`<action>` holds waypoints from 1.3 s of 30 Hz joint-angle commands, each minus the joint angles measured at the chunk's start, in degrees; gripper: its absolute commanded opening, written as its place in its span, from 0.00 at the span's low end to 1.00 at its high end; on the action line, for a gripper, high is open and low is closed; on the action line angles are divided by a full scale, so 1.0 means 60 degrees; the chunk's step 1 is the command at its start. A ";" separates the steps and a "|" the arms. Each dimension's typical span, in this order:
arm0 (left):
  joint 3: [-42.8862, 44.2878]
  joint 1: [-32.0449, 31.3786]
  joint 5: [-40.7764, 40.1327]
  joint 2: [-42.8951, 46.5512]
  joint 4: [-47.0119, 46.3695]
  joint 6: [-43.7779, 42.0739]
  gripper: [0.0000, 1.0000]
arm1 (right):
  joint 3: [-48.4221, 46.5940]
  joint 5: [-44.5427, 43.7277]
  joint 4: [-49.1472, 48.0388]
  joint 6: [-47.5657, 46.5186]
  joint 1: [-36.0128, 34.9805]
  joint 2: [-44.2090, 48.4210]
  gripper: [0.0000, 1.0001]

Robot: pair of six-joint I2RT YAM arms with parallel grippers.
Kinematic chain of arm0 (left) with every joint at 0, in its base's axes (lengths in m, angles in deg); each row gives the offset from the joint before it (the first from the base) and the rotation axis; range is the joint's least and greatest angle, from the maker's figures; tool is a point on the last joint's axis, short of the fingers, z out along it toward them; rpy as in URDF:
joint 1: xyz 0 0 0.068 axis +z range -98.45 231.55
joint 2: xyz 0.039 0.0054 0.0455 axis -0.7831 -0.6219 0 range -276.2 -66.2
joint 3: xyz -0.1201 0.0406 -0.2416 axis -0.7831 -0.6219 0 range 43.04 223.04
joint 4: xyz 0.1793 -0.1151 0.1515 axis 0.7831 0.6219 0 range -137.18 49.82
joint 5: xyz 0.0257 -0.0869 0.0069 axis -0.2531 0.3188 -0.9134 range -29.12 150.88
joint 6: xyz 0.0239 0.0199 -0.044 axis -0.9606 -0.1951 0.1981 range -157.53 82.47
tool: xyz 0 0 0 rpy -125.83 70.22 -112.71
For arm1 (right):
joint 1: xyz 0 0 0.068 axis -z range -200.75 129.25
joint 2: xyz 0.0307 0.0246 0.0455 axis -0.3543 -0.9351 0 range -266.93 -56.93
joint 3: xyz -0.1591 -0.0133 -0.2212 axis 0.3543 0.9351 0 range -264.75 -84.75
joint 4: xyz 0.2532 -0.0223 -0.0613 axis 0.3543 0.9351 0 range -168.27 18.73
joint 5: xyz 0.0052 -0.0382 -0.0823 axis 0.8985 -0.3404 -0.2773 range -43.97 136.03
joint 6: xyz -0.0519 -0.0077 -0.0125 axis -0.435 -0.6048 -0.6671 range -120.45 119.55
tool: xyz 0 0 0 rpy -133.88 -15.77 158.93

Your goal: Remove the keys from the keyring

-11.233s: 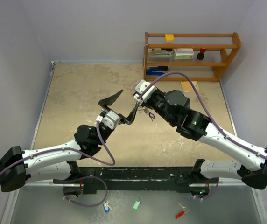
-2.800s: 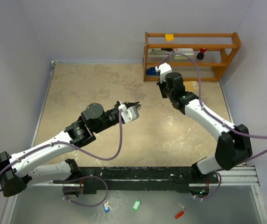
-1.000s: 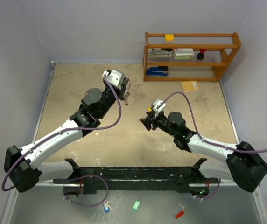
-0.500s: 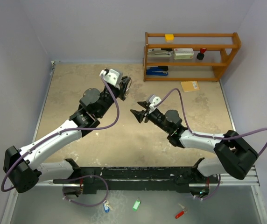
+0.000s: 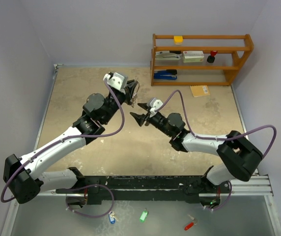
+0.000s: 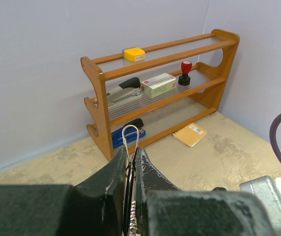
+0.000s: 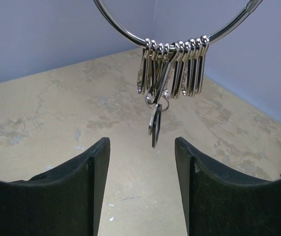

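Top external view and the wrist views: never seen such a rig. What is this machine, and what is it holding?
Two white robot arms are bolted at the near edge of a tan table. One picture looks down from above; the others come from wrist cameras. The left end effector is shut on a thin silver wire keyring, held above the table; small metal keys hang from it. The right end effector is open, facing the keys without touching. A wooden shelf stands at the back.
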 commanded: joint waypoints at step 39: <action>-0.0229 0.0049 -0.0378 0.0669 -0.1070 0.0140 0.00 | -0.1408 -0.0705 0.0062 -0.0645 -0.0071 -0.0524 0.00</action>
